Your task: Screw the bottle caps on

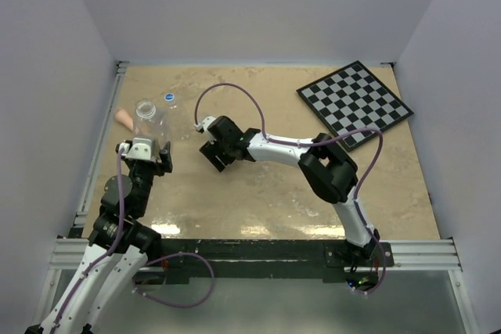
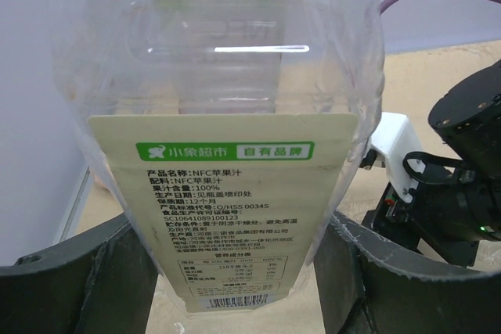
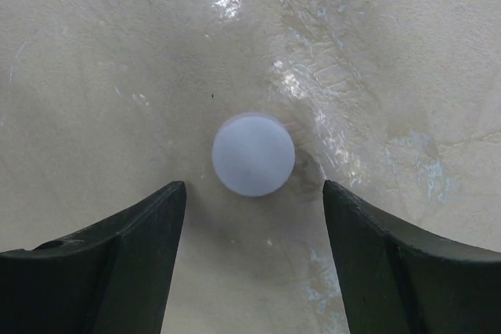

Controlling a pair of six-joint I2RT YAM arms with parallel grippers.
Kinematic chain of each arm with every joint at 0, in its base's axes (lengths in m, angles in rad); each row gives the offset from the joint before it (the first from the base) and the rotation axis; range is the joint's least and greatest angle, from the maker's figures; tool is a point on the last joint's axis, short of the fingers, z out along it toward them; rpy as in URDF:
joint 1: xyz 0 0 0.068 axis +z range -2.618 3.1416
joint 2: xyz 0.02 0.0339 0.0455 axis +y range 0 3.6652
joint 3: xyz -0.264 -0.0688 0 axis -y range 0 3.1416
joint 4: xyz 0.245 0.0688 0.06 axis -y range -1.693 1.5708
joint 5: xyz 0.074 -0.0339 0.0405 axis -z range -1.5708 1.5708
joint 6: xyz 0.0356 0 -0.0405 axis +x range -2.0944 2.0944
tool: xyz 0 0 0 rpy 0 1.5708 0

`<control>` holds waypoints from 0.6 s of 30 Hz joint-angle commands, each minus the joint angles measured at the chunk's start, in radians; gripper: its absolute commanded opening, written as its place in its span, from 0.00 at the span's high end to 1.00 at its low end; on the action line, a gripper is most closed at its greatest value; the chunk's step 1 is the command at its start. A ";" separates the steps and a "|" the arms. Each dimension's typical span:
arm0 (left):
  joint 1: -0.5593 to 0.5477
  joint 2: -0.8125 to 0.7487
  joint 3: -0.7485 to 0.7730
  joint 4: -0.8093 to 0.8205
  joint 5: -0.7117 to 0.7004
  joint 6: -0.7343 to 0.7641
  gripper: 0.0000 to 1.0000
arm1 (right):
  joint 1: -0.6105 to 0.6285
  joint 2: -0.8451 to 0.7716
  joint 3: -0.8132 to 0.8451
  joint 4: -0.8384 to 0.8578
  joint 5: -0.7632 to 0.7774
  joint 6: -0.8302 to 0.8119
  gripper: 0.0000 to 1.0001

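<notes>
Left end effector (image 1: 146,154) clamps the uncapped bottle (image 2: 227,115) near the desk's (image 1: 258,201) left edge; right end effector (image 1: 213,154) gapes wide above the cap (image 3: 254,154).

Overhead from behind, two wrist close-ups

Bottle (image 2: 227,76) fills left end effector (image 2: 235,271); right end effector (image 3: 252,189) spread, white cap (image 3: 254,154) unobstructed.

Plain white walls (image 1: 258,5) enclose a glossy beige marbled tabletop (image 1: 258,193) with light glinting off it
</notes>
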 commanded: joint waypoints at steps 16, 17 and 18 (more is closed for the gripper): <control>0.006 0.010 0.001 0.058 0.019 0.030 1.00 | 0.011 0.072 0.129 -0.062 0.032 -0.025 0.48; 0.006 0.012 0.001 0.059 0.023 0.030 1.00 | 0.011 0.068 0.122 -0.061 0.029 -0.023 0.49; 0.006 0.016 0.001 0.058 0.026 0.031 1.00 | 0.011 0.061 0.114 -0.061 0.026 -0.023 0.50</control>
